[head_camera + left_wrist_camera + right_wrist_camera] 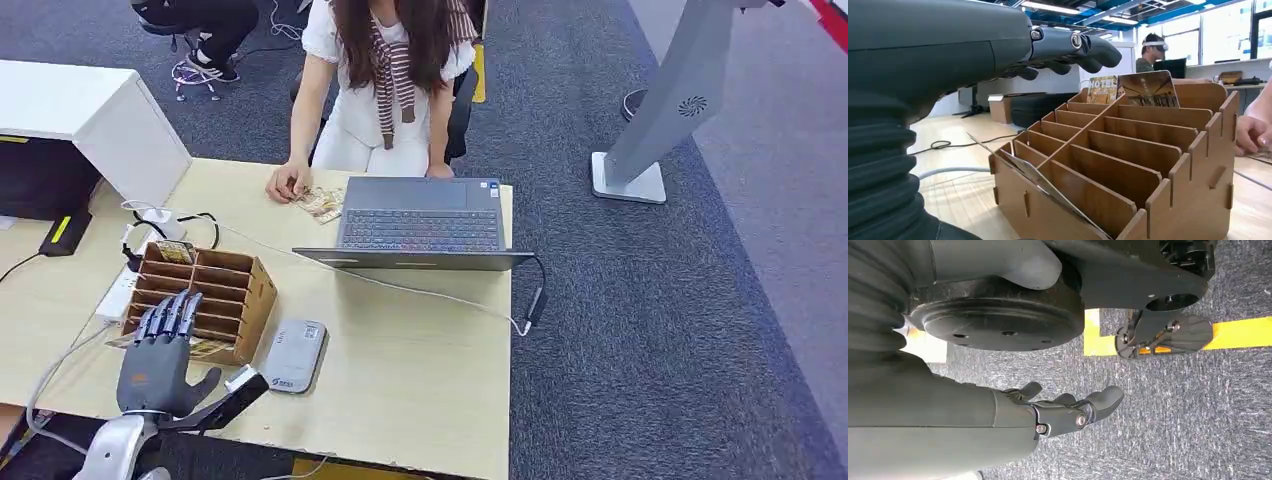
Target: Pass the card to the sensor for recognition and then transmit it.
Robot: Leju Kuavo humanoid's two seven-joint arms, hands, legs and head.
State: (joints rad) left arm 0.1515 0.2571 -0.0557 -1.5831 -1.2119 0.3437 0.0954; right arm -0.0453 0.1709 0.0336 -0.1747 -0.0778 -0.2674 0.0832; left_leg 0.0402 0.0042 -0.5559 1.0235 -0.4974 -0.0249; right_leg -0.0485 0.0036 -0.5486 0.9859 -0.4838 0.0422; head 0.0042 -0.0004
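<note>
Left hand [160,350] flat, fingers spread, holding nothing, hovers over the near end of 1 wooden rack [232,290], hiding part of it, 2 cards [1133,90] upright in the far slots beyond the fingers, 1 grey sensor [293,355] just beside it; right hand [1063,412] loosely spread, empty, above carpet.

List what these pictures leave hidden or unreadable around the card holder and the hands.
- Card at the holder front: head view, the left hand covers most of it; its print is unreadable.
- Sensor: head view, label too small to read.
- Rear card: left wrist view, its lower part is sunk behind the slot wall.
- Person's hand: left wrist view, cut off by the edge.
- Right hand: right wrist view, palm side turned away.
</note>
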